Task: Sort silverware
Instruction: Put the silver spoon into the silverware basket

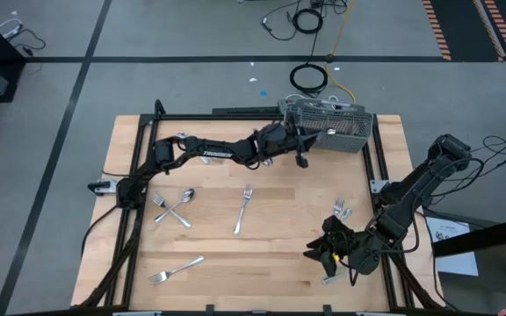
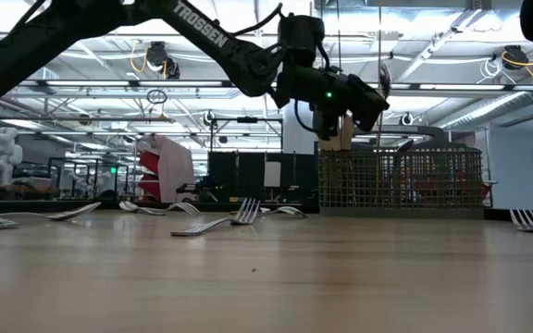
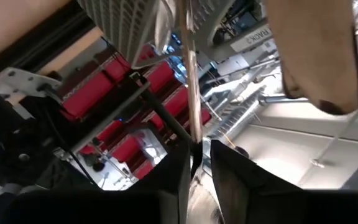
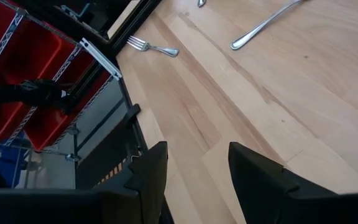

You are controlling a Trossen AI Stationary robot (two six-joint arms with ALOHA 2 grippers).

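Overhead, left tool (image 1: pixel 302 154) beside mesh caddy (image 1: pixel 341 132), utensil (image 3: pixel 192 93) between fingers.

white "trossen" lettering on the left arm (image 2: pixel 202 35) in the low view, the same brand mark on that arm seen from above but too small to read there, the only other legible text a "rack 2" label in the left wrist view

- Even overhead light falls on the wooden table (image 1: pixel 271 246), casting only soft shadows.
- At table height, bright ceiling fixtures (image 2: pixel 433 46) leave the left arm (image 2: pixel 220 42) in silhouette.
- Left wrist view: close, blurred, glaring.
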